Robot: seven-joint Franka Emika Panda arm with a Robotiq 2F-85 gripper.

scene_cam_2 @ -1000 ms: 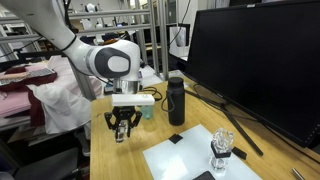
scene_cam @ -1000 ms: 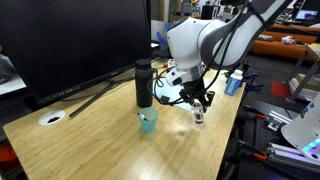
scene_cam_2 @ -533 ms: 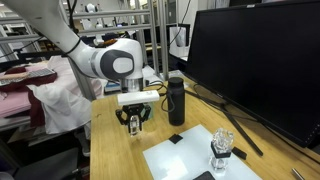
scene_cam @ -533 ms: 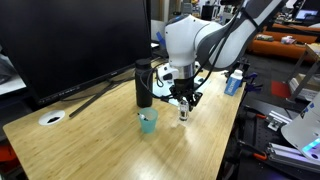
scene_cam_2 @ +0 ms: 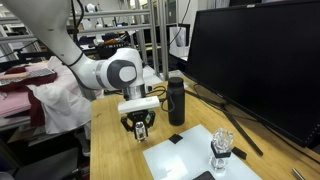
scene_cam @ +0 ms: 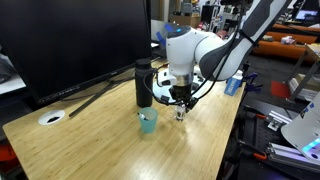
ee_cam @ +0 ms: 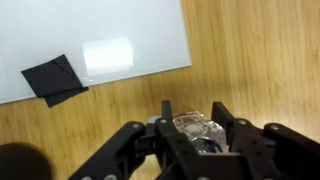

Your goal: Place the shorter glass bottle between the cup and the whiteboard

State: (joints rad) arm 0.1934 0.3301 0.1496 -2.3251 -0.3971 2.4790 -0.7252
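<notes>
My gripper is shut on the shorter glass bottle, a tiny clear bottle held between the two black fingers. In both exterior views the gripper hangs low over the wooden table with the bottle at its tips. The teal cup stands just beside the gripper. The whiteboard lies close on the gripper's other side, with the black eraser on it. In the exterior view that shows the whiteboard, the cup is hidden behind the gripper.
A tall black flask stands behind the cup. A taller glass bottle stands on the whiteboard. A large black monitor fills the back. A white round disc lies far off on the table.
My gripper has carried the bottle from near the table's edge in toward the cup and the whiteboard, and it now hangs lower over the table.
</notes>
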